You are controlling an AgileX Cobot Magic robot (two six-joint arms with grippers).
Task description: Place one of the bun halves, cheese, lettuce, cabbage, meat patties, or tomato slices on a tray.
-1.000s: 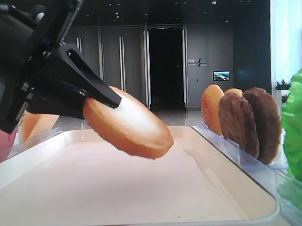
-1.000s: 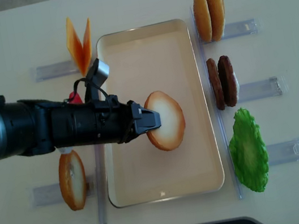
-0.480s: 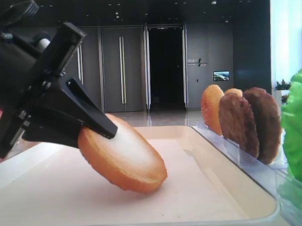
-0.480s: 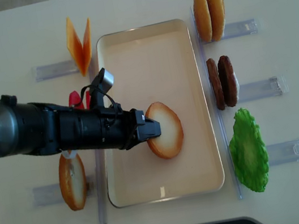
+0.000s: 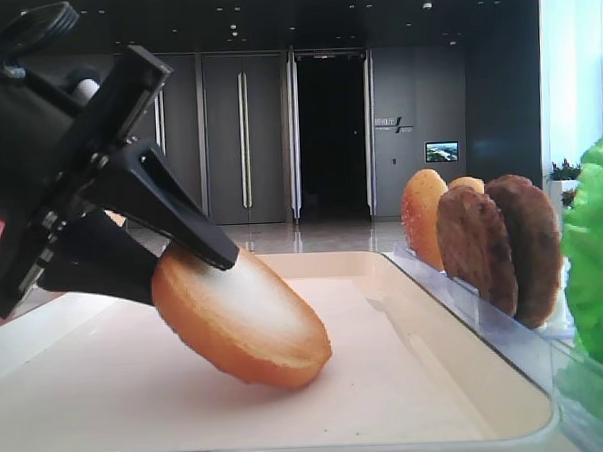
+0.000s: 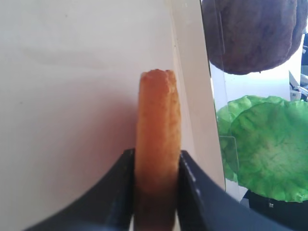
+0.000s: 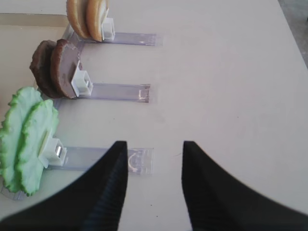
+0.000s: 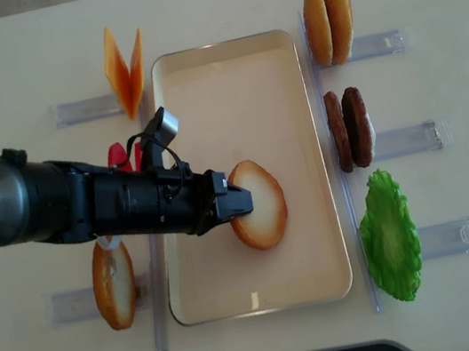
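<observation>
Bun (image 5: 241,324): lowered since a second ago from above the tray (image 8: 316,283) to rest tilted, lower edge on its floor, left tool (image 8: 241,202) still lightly pinching its faces, placing step near done; next, spread wider and withdraw.

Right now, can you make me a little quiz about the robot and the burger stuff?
1. True or false: the bun half between the left gripper's jaws lies flat on the tray.
2. What stands on the table between the meat patties and the table's near edge: A cheese, B lettuce, C tomato?
3. Fill in: the right gripper is ____ and holds nothing.

Key
1. False: it is tilted, its lower edge on the tray.
2. B
3. open
</observation>
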